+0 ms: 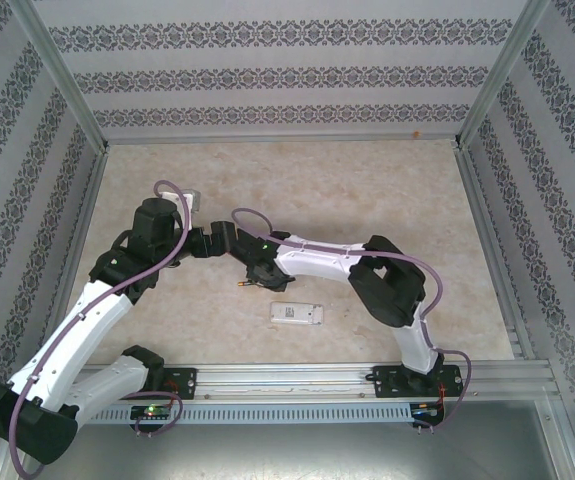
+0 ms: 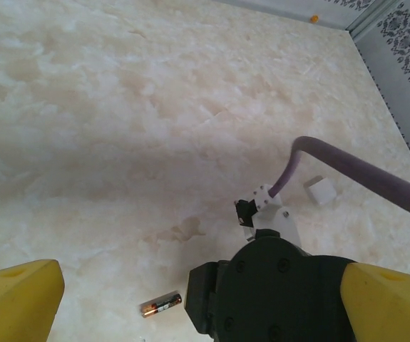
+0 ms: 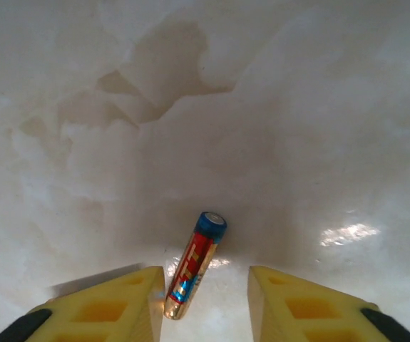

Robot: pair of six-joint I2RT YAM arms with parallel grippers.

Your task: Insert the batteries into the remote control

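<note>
The remote control (image 1: 297,314) is a white bar lying flat on the table, nearer to me than both grippers. A red, gold and blue battery (image 3: 194,265) lies on the table between the yellow fingers (image 3: 119,306) of my right gripper (image 3: 205,303). It rests close against the left finger, with a gap to the right one. A dark battery with an orange end (image 2: 162,304) lies loose just left of the right wrist, and shows as a small orange speck (image 1: 244,288). My left gripper (image 1: 229,240) hovers wide open beside the right one, with nothing held.
A small white block (image 2: 322,191) sits on the table beyond the right wrist. The other white object (image 1: 192,200), behind the left arm, is its wrist camera mount. The right arm's purple cable (image 2: 361,171) arcs across the left wrist view. Patterned walls with metal frame rails enclose the table.
</note>
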